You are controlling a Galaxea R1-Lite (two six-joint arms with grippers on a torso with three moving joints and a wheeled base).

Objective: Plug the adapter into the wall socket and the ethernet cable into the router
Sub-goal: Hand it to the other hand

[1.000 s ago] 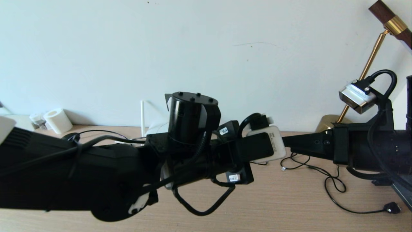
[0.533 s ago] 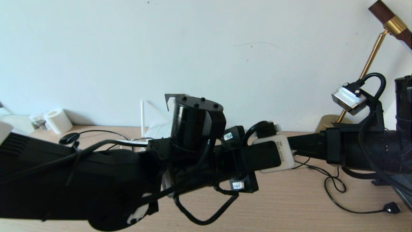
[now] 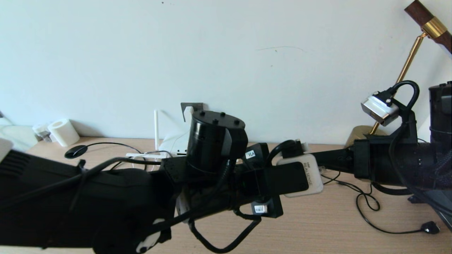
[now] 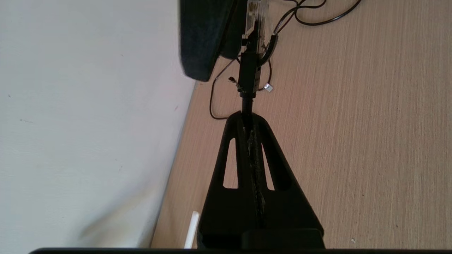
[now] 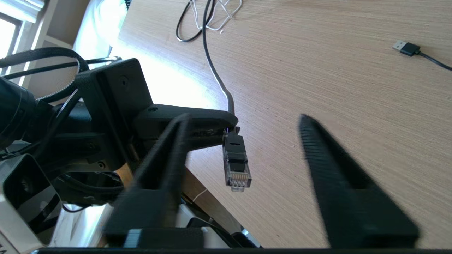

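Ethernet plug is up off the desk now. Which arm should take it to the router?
Probably the left. The left gripper is already shut on the ethernet cable just behind its plug, and the router sits on that arm's side. The right gripper faces the plug with jaws open, holding nothing.

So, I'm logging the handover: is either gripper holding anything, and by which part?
The left gripper is shut on the ethernet cable, pinching the cord just behind its plug. The right gripper is open around the plug, holding nothing.
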